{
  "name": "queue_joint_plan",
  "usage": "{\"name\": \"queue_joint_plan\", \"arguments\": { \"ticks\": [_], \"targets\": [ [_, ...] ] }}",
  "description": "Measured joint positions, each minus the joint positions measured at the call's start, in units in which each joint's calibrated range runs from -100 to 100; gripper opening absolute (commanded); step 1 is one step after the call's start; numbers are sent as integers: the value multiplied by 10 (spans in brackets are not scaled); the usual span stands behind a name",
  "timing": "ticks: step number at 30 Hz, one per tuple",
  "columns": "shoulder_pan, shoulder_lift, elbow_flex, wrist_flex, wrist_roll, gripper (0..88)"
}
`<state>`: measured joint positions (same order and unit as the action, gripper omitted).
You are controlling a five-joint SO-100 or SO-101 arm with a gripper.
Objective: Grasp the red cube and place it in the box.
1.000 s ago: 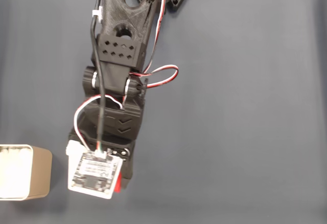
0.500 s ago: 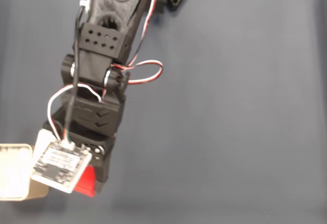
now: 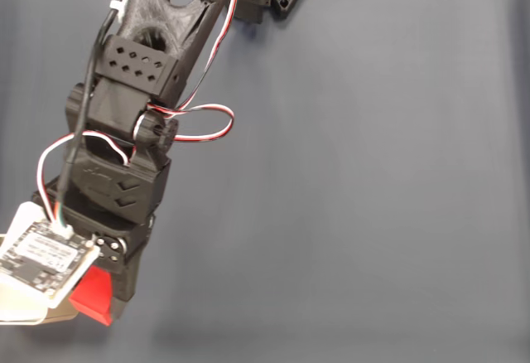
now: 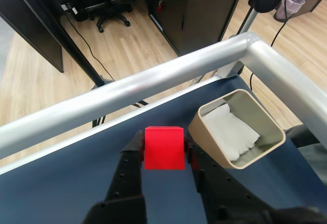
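The red cube (image 4: 164, 147) is clamped in the gripper (image 4: 164, 151), carried above the dark blue table (image 3: 373, 197) near its left edge in the fixed view. This looks like the carry step: next it must shift over the box (image 4: 236, 128), just beside, then let go. Only the gripper's right finger stands between; a metal rail (image 4: 153, 81) lines the table edge beyond

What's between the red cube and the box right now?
Just the gripper: in the wrist view, only its right finger separates the red cube from the box.

One red cube (image 4: 163, 147), one box (image 4: 236, 128)
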<state>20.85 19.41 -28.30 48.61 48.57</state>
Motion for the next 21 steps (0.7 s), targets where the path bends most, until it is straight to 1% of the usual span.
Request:
{"name": "queue_joint_plan", "arguments": {
  "ticks": [11, 21],
  "targets": [
    [16, 58, -89, 0, -3, 70],
    [36, 93, -133, 0, -4, 70]
  ]
}}
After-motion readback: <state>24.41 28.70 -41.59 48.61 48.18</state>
